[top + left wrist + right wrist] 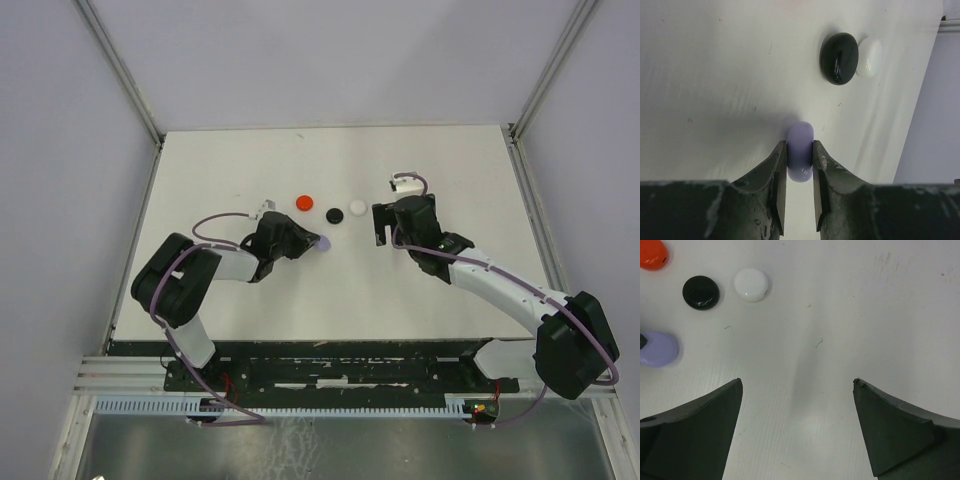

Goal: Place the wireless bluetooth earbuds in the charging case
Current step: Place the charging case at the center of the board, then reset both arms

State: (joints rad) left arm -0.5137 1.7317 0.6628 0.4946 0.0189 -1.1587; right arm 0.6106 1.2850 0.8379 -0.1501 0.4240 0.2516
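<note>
Four small round cases lie on the white table (250,170): red (304,203), black (334,214), white (357,208) and lavender (320,243). My left gripper (800,145) is shut on the lavender case (800,131), pinching its sides against the table. The black case (839,58) and white case (870,56) lie beyond it. My right gripper (797,382) is open and empty over bare table, right of the cases. Its view shows the red (652,254), black (700,292), white (751,284) and lavender (659,348) cases. No stemmed earbuds are in view.
Metal frame posts (120,70) and grey walls border the table. The table's right edge (920,100) runs close beyond the white case in the left wrist view.
</note>
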